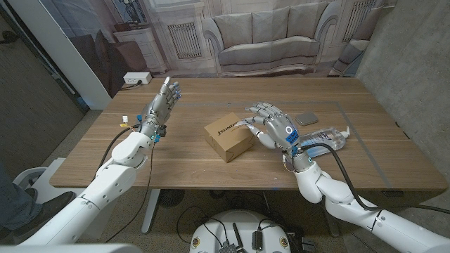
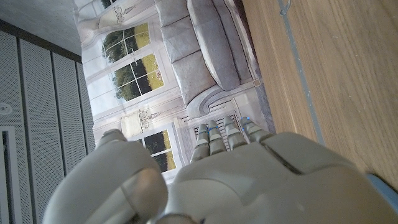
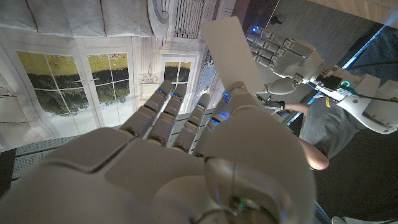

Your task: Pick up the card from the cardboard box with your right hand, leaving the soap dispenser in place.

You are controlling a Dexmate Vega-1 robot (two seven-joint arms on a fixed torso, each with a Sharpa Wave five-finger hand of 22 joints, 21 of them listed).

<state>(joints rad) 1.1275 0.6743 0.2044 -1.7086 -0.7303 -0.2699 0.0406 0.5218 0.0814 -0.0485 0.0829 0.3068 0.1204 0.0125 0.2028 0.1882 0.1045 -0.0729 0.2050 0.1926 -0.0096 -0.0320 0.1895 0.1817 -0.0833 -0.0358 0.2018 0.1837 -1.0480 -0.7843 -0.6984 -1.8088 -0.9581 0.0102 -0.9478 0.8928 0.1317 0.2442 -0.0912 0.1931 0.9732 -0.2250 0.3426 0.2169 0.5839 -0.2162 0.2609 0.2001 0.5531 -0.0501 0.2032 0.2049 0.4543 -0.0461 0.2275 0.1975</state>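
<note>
Right hand pinches a flat white rectangular card — apparently thumb against finger — above the brown cardboard box; left hand raised, fingers straight, holding nothing.

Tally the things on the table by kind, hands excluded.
Cardboard box: 1
Soap dispenser, lying on its side: 1
Card, held in the right hand fingers: 1
Dark flat object, kind unclear: 1
White box with a cable: 1
Total: 5
</note>
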